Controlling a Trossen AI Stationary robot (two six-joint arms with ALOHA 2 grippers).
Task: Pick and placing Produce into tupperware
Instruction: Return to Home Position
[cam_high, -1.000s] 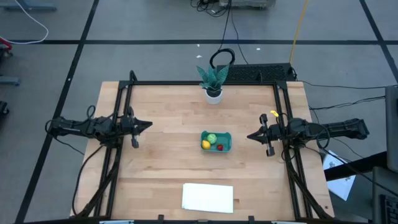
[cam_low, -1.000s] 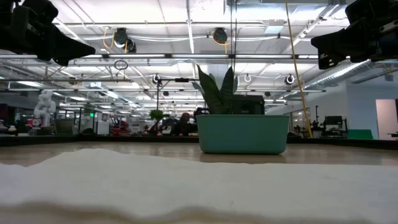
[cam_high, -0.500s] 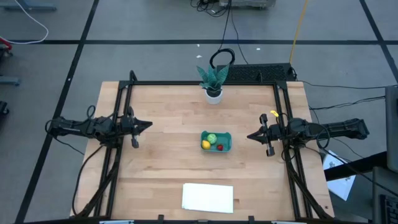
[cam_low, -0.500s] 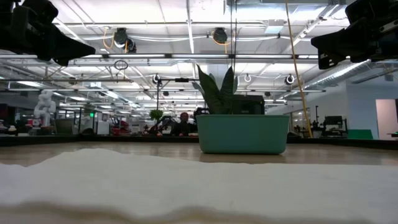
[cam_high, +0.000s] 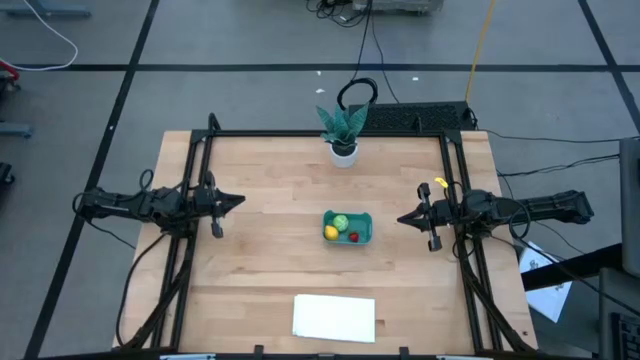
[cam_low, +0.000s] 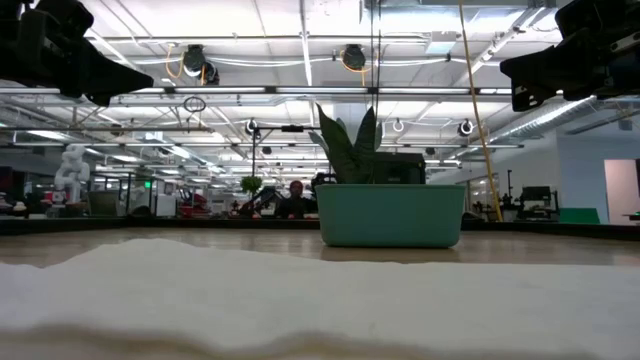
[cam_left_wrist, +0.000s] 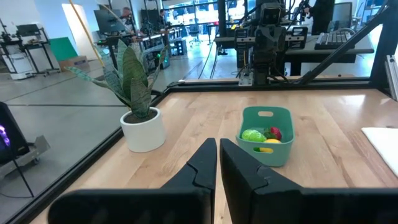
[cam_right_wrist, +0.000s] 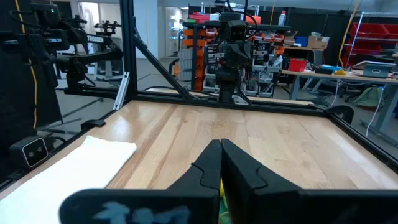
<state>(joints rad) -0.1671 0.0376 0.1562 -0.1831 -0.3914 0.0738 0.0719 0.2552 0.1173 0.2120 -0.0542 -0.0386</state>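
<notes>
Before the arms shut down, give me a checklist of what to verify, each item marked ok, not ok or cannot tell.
1. Yellow piece, green piece and red piece all inside the tub: ok.
2. Left gripper shut and holding nothing: ok.
3. Right gripper shut and holding nothing: ok.
4. Both grippers well apart from the tub, one on each side: ok.
5. Plant upright in its pot: ok.

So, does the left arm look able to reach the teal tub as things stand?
Probably yes: only bare table lies between the left gripper and the tupperware, with nothing standing between them, though its fingers are shut.
</notes>
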